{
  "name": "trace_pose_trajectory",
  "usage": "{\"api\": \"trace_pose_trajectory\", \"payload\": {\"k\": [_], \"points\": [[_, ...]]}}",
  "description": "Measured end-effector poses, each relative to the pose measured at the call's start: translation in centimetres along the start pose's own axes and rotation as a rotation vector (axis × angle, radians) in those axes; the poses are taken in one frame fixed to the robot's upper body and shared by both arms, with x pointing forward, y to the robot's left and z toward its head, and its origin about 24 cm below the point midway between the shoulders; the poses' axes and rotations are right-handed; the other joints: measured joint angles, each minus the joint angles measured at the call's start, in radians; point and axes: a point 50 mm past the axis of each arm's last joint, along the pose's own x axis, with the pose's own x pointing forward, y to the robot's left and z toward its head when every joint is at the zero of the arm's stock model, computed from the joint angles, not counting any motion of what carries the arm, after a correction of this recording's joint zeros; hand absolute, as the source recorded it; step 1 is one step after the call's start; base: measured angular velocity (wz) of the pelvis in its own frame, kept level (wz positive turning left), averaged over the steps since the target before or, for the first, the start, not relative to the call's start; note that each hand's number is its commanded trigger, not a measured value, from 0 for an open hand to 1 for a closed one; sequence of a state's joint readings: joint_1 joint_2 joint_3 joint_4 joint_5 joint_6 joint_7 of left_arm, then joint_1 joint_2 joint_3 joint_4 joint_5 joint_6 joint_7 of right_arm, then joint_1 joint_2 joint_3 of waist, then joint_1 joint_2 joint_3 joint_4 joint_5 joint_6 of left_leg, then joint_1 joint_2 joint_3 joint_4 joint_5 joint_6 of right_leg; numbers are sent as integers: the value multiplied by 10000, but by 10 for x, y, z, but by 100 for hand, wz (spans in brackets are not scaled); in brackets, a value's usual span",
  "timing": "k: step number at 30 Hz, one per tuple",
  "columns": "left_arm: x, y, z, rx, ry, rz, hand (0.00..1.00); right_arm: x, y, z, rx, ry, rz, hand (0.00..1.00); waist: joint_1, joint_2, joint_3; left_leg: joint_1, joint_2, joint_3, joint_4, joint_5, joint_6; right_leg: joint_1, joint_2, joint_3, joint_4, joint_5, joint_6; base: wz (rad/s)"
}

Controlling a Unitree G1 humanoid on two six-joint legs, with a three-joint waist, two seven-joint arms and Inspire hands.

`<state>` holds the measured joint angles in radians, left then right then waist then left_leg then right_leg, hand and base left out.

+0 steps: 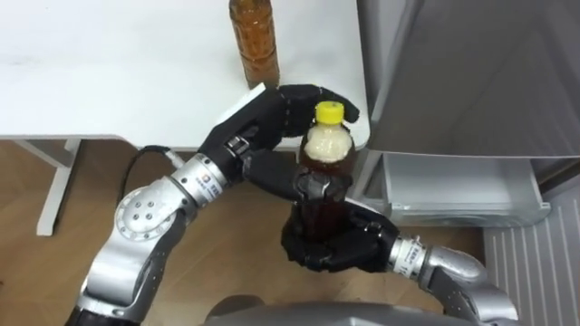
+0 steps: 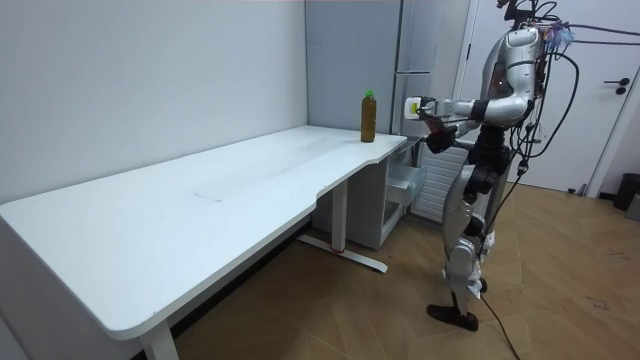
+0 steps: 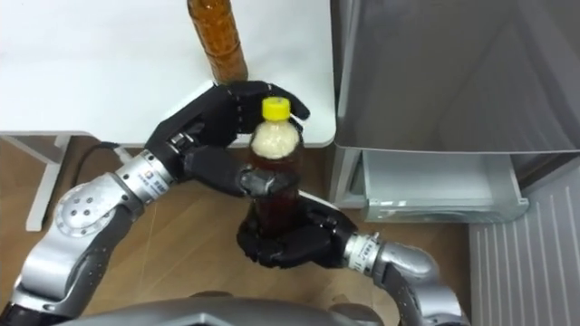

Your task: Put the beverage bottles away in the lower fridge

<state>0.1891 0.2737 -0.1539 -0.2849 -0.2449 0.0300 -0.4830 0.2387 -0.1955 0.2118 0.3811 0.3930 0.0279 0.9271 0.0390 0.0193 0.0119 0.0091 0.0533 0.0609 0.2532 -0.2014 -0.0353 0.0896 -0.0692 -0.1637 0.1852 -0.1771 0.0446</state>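
The robot stands at the end of the white counter (image 1: pixel 109 63), beside the grey fridge (image 1: pixel 471 72), whose lower drawer (image 1: pixel 462 186) is pulled open. The left robot hand (image 1: pixel 263 118) curls round the upper part of a yellow-capped bottle (image 1: pixel 326 149). The right robot hand (image 1: pixel 335 244) grips its base, holding it upright just off the counter's corner. An amber bottle (image 1: pixel 256 45) stands on the counter near that corner.

One bottle (image 1: pixel 255 41) stands at the right corner of the counter (image 1: pixel 109 72). A second bottle (image 1: pixel 324 158) is just before it, and the fridge (image 1: pixel 471 72) is to the right.
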Motion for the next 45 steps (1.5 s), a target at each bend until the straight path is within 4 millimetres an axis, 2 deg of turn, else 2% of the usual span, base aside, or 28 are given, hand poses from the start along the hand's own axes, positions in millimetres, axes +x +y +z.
{"api": "trace_pose_trajectory", "payload": {"k": [2, 5, 9, 18, 23, 26, 30, 32, 35, 39, 40, 42, 45], "points": [[-10, 22, 9, 471, -470, 1181, 0, -14, -6, -6, 334, 53, -794, 100, -11, 10, -6, 74, -1, 9, -12, 0, 0, 78, 0, 2, -6, -2, 4, 0], [-19, 37, 16, 693, -901, 2472, 0, -28, -13, -7, 371, 131, -1482, 100, 59, 13, -5, 187, 4, 144, -161, 1, 0, 90, 4, 125, -13, -8, 12, -11], [-23, 44, 25, 917, -1340, 3350, 0, -38, -20, -14, 553, 449, -2075, 100, 290, -1, -17, 192, 16, 216, -150, 4, -4, 10, 18, 234, -9, -22, 26, -9], [-35, 54, 49, 736, -2896, 4343, 0, -39, -20, -15, 626, 515, -2188, 100, 592, -52, -14, 204, 16, 195, -188, 5, -6, 17, 7, 152, -7, -21, 26, 1], [-54, 70, 65, 451, -3990, 5562, 0, -45, -22, -16, 710, 449, -2427, 100, 732, -79, 3, 317, 19, 197, -206, 3, -7, 138, 6, 143, -7, -21, 26, 0], [-64, 75, 76, 400, -4710, 6276, 0, -47, -22, -25, 1074, 614, -2578, 100, 792, -85, 10, 321, 28, 189, -202, 0, -9, 146, 10, 125, -1, -21, 26, 0], [-74, 80, 85, 634, -5275, 7012, 0, -54, -19, -43, 1687, 966, -2997, 100, 1034, 0, 9, 338, 29, 173, -194, -2, -11, 180, 10, 116, 8, -20, 25, 0], [-85, 87, 89, 829, -5382, 7732, 0, -58, -20, -46, 1782, 981, -3252, 100, 1042, 62, 17, 333, 29, 173, -215, -2, -11, 178, 11, 114, 2, -21, 25, 0], [-101, 97, 93, 713, -5735, 8894, 0, -63, -22, -47, 1813, 1065, -3812, 100, 1105, 108, -20, 384, 26, 211, -244, 3, -12, 187, 9, 122, -10, -26, 23, -1], [-122, 106, 94, 758, -5857, 10509, 0, -70, -23, -53, 2055, 1026, -4598, 100, 1384, 115, -38, 536, 15, 221, -270, 2, -14, 326, 23, 139, -187, -27, 15, 0], [-132, 110, 91, 736, -5733, 11228, 0, -72, -23, -55, 2122, 1053, -4877, 100, 1437, 121, -76, 549, 15, 223, -273, 1, -15, 338, 24, 136, -190, -29, 18, 0], [-144, 115, 82, 515, -5432, 12265, 0, -74, -24, -56, 2177, 1092, -5261, 100, 1544, 150, -95, 546, 15, 225, -274, 1, -16, 333, 23, 132, -188, -30, 19, 0], [-163, 123, 49, -181, -4024, 13997, 0, -74, -26, -58, 2344, 1163, -5828, 100, 1603, 159, -116, 579, -1, 173, -319, 1, -16, 382, 6, 40, -192, -35, 26, 4]]}}
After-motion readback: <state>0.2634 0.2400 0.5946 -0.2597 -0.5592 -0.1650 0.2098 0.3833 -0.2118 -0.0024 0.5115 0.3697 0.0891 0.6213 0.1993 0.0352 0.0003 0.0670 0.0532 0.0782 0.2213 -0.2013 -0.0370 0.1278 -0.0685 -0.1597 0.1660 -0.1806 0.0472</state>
